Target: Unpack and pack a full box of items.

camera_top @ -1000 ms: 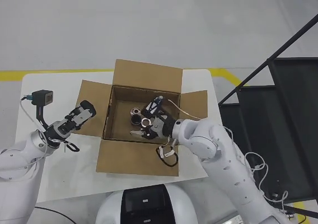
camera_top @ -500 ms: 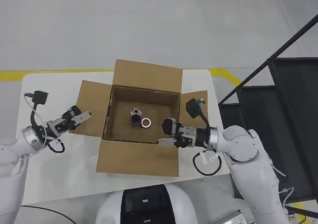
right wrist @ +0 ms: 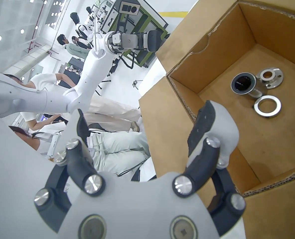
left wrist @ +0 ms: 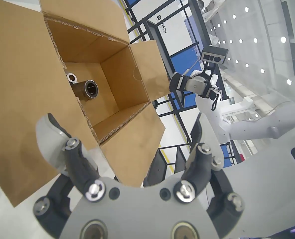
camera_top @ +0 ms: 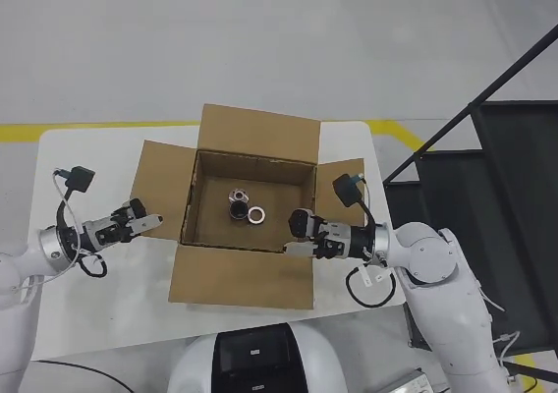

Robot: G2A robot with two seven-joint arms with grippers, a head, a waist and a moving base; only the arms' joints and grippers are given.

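The white bench (camera_top: 112,295) carries a brown cardboard box (camera_top: 259,133) with all four flaps folded out. The left jaws hang spread and empty over its left flap, and the right jaws, also spread and empty, sit at the near right corner just above the rim. On the box floor, close together, are a dark metal cylinder (right wrist: 243,84) that seems to stand on end, a flanged silver collar (right wrist: 271,75) and a flat silver ring (right wrist: 267,106). Packing looks to be finished, with the right jaws nearest. They should probably draw away from the box, so the parts inside are not nudged.
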